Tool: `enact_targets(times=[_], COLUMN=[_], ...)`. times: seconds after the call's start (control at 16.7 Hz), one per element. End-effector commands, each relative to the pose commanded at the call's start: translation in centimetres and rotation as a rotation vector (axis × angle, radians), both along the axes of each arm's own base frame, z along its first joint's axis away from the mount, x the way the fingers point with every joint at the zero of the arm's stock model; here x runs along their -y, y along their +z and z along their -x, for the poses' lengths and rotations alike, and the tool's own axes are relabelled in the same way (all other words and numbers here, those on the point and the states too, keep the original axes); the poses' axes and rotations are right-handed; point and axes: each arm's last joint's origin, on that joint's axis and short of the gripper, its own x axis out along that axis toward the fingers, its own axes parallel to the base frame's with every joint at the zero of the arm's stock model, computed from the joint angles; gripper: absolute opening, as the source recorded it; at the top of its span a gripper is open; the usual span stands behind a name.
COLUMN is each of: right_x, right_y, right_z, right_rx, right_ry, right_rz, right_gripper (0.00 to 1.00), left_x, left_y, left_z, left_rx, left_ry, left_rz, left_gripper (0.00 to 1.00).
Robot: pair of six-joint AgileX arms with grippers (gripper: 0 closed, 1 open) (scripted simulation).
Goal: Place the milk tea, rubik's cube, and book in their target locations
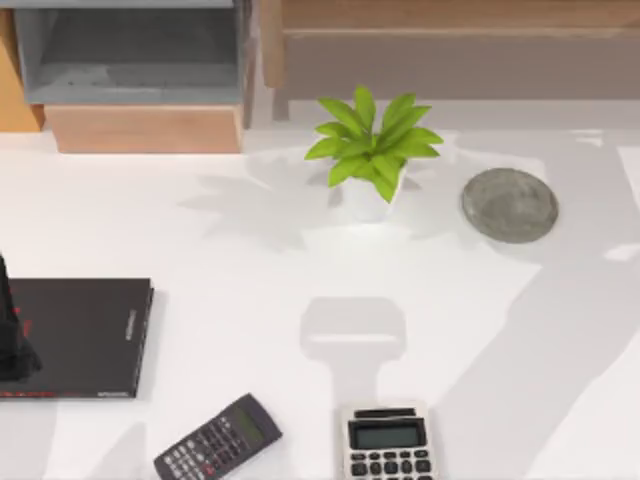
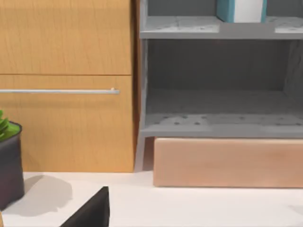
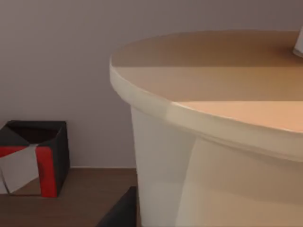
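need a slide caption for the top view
Desk from above: potted plant beside grey coaster, black book at left edge, two calculators in front.

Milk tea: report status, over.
Left gripper over black book's left end. Right gripper at milk tea, rubik's cube nearby. Book on white desk. Plant stands beside coaster.
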Motion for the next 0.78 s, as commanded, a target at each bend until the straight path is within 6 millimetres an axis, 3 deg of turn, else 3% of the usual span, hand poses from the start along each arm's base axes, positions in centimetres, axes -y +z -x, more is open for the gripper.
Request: enact_targets(times=[0.42,0.54,0.78], right_x=[-0.2,-1.6,-6.7], right_y=[0.1,0.2,0.9], right_z=[0.0,0.0,0.5], right_rx=[0.002,0.008,0.013], right_ry=[0.003,0.036,0.143], right_rz=[-0.002,-0.02,-0.085], right_gripper=[0.0,0.0,0.0], left_x=[0.0,0.0,0.0], left_y=[0.0,0.0,0.0], left_z=[0.0,0.0,0.0], left_rx=[0.0,0.0,0.0], left_ry=[0.0,0.0,0.0], left_rz=[0.0,0.0,0.0], left_gripper=[1.0,1.0,1.0])
